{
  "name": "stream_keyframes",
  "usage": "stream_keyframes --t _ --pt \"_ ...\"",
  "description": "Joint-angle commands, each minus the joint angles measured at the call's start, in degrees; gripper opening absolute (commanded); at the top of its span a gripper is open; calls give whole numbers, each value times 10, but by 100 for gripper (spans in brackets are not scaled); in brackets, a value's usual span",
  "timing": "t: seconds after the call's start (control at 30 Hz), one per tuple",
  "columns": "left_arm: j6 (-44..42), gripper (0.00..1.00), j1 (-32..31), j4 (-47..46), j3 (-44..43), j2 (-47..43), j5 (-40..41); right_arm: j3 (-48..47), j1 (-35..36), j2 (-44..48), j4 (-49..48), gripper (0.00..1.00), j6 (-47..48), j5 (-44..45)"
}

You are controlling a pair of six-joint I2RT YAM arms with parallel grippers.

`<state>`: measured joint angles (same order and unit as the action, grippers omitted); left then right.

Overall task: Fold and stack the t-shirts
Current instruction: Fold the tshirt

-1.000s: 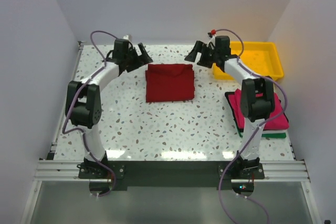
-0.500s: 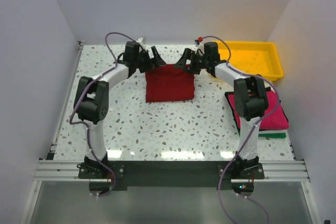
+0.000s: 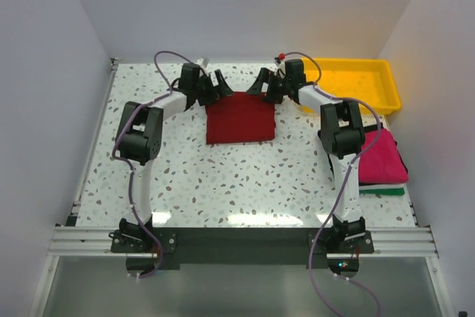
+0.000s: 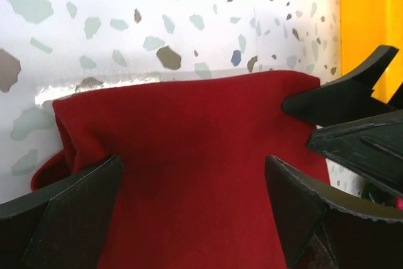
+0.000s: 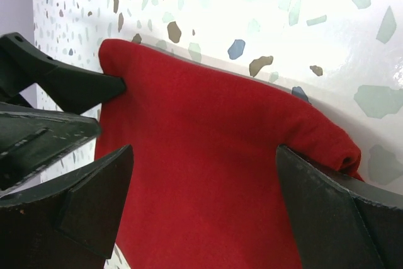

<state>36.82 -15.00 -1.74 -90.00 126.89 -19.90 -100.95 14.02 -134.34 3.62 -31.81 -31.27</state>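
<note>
A dark red t-shirt (image 3: 239, 118) lies folded into a square on the speckled table. Both grippers are at its far edge. My left gripper (image 3: 217, 85) stands open over the far left corner, its fingers astride the cloth (image 4: 189, 155) with nothing clamped. At the far right corner my right gripper (image 3: 263, 83) is also open, straddling the shirt (image 5: 214, 124). Each wrist view shows the other gripper's black fingertips (image 4: 340, 99) (image 5: 63, 86) just past the fold. A magenta-pink t-shirt (image 3: 382, 157) tops a folded stack at the right, with a green t-shirt (image 3: 386, 191) showing at the bottom edge.
A yellow plastic tray (image 3: 371, 79) sits at the back right, close behind the right gripper, and shows in the left wrist view (image 4: 371, 23). The right arm's elbow (image 3: 340, 131) overlaps the stack's left side. White walls enclose the table.
Both grippers have moved inward and down to the far edge of the dark red t-shirt. They stayed open, and the shirt has not moved.
</note>
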Motion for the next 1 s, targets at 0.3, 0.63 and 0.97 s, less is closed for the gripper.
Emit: stream_keyframes --t 0.3,0.63,0.97 --pt "18 100 0 -116 240 -114 -38 219 5 101 -66 99 -10 0" --pt "18 100 -30 -112 458 -293 -11 468 56 297 -65 99 8 73" --pt "53 100 -60 -47 549 -501 81 490 83 445 11 99 41 105"
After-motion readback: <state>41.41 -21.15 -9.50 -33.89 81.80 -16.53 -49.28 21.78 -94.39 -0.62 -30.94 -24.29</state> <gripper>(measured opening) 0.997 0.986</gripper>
